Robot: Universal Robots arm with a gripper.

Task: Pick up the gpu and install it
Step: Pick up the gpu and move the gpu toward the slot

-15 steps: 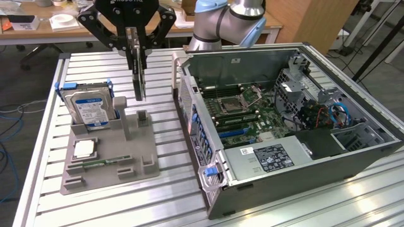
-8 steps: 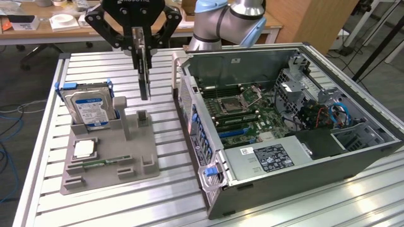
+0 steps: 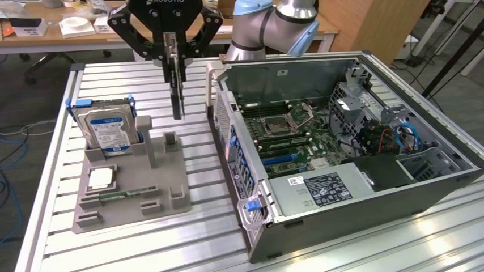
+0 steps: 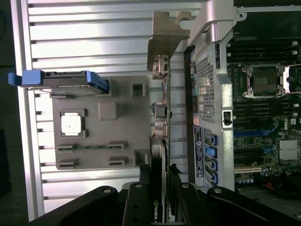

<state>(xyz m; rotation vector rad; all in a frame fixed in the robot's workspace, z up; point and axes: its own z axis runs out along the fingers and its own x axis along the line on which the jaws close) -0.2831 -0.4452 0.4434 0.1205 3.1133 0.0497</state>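
The gpu point(image 3: 178, 85) is a thin black card hanging edge-on and upright in the air, between the grey holder and the open computer case point(image 3: 423, 187). My gripper point(image 3: 172, 51) is shut on its top edge. In the wrist view the gpu point(image 4: 161, 117) runs away from my gripper point(image 4: 160, 193), with its silver bracket point(image 4: 164, 37) at the far end. The card hangs just outside the case's rear wall point(image 4: 207, 94). Inside the case lies the motherboard point(image 3: 295, 136) with its blue slots point(image 3: 281, 157).
A grey holder point(image 3: 162, 187) on the slatted table carries a blue-labelled hard drive point(image 3: 110, 127), a processor chip point(image 3: 101, 178) and a green memory stick point(image 3: 121, 195). Cables and a drive cage point(image 3: 393, 136) fill the case's far side. A desk point(image 3: 45, 39) stands behind the table.
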